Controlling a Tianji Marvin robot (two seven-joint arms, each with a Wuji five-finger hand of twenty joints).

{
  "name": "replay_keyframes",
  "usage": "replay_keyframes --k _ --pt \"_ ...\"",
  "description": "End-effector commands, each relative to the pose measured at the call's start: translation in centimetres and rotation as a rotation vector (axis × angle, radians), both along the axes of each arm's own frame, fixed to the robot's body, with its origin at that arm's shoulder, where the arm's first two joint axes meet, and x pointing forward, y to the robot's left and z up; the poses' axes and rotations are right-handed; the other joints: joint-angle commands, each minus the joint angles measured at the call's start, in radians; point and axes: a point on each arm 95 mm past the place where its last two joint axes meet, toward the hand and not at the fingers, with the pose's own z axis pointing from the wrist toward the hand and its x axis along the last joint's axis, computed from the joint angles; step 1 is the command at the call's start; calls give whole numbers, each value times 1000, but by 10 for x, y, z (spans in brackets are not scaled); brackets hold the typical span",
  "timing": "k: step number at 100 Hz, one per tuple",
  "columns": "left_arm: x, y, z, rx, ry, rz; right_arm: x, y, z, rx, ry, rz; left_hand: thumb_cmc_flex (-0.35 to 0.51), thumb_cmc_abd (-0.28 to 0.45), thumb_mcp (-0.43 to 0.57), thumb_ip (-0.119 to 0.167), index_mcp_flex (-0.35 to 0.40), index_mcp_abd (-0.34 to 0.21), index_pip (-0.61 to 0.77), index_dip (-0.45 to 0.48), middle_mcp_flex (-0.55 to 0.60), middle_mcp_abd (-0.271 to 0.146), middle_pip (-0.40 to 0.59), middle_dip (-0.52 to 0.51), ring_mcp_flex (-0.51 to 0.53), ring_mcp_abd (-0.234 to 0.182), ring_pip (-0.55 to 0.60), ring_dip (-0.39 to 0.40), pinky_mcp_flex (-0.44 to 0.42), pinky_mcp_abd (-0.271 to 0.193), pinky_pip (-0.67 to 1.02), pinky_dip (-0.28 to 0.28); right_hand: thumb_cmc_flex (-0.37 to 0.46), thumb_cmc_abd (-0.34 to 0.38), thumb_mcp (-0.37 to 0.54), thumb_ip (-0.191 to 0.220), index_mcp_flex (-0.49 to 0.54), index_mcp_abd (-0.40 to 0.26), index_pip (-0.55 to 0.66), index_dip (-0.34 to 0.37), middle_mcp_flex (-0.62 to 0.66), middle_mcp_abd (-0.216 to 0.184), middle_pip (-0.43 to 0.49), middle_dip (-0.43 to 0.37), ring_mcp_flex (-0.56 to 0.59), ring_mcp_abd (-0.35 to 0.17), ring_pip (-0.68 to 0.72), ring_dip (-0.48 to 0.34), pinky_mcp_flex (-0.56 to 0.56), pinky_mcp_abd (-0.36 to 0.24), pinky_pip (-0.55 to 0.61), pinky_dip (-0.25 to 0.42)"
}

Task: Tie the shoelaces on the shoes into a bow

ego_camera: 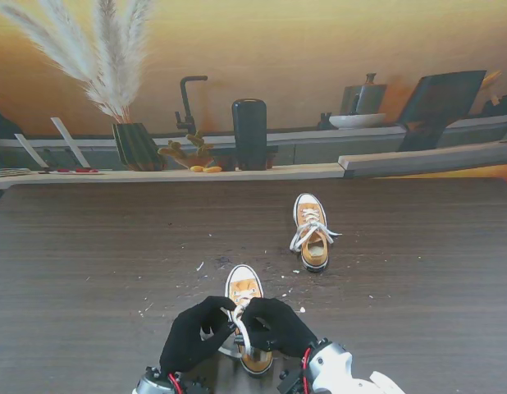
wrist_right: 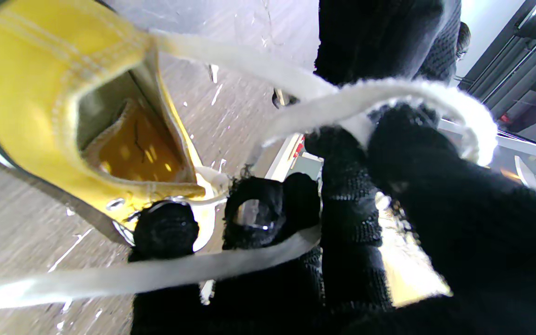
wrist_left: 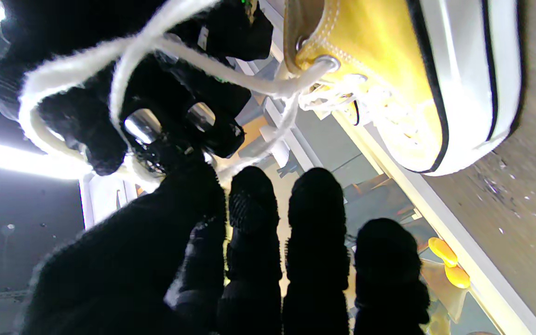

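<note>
Shoelaces (ego_camera: 239, 328) over near shoe (ego_camera: 244, 289) | left hand (ego_camera: 190, 335), right hand (ego_camera: 278, 326) both pinch lace, keeping loops taut for crossing

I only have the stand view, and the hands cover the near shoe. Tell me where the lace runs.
Observer: In the left wrist view, the lace leaves the top eyelet of the near shoe and forms a loop around the right hand.
Operator: Check the right wrist view for another strand.
Observer: There, a second strand lies flat across the right fingers, apart from the loop.
Operator: Report the left hand's grip.
Observer: Cannot tell. The left hand stretches its fingers out beside the loop, and whether any of them pinches the lace is hidden.
</note>
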Motion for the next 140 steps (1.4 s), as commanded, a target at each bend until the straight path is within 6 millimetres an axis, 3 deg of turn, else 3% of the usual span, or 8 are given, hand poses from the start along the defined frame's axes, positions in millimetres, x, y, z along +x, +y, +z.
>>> replay_keyframes --k 1,33,49,58,67,97,117,140 --pt "0 -4 0 0 1 -17 -2 1 1 0 6 18 6 -13 -16 3 -3 -141 -28 -30 21 1 -19 1 -12 -11 -11 26 -13 1 -6 21 34 5 -6 10 5 -91 5 -2 37 14 11 -6 8 -21 -29 31 -2 1 0 15" --pt "2 -7 0 16 -4 -44 -3 1 2 1 9 20 15 -30 -19 1 45 -163 -52 -42 35 7 -39 -4 -12 -9 -12 26 -16 0 -9 21 34 9 -8 9 4 -91 4 -2 38 17 7 -9 8 -20 -30 31 -3 0 -1 15" --pt "4 -11 0 15 -7 -35 -3 2 2 10 10 23 63 -28 -71 -29 110 -202 -17 -32 35 23 -47 3 -8 -2 -17 25 -16 -2 -9 23 33 11 -9 8 3 -90 3 -2 38 17 6 -9 8 -20 -30 31 -3 -1 0 16" --pt "4 -13 0 7 -9 -28 -4 2 2 11 10 24 75 -6 -98 -35 166 -211 15 -26 28 27 -46 4 -8 -6 -14 27 -14 -2 -7 24 34 11 -9 8 3 -90 3 -1 38 17 6 -9 8 -20 -30 31 -3 -1 0 16" --pt "4 -13 0 4 -7 -28 -4 2 2 12 10 24 80 1 -111 -29 166 -212 50 0 27 19 -43 7 -7 -11 -12 28 -13 -5 -6 24 34 12 -10 8 3 -89 3 -1 38 17 6 -9 8 -20 -30 31 -3 -1 0 16" --pt "3 -14 0 -35 3 -45 -5 2 1 12 10 23 5 -39 105 -16 103 -207 133 233 19 -17 10 79 -22 -15 15 42 -28 3 -15 34 33 13 -11 8 2 -93 2 -1 38 17 5 -9 8 -20 -30 31 -3 -1 -1 16" --pt "2 -14 -1 -50 38 -73 -5 2 1 7 12 26 -61 -4 203 26 16 -120 195 362 -16 -18 -2 125 -44 -7 7 46 -48 9 -30 59 31 18 -13 8 0 -101 1 0 36 17 -4 -14 0 -14 -42 31 -17 -1 -11 14" --pt "0 -8 -2 -52 59 -75 -5 -1 -1 -13 14 13 -111 0 263 77 1 -106 235 391 -19 -19 -15 134 -50 -8 3 47 -48 9 -35 69 34 18 -13 10 -8 -93 -3 9 -10 59 -141 -118 3 168 -391 22 -128 30 -187 -60"
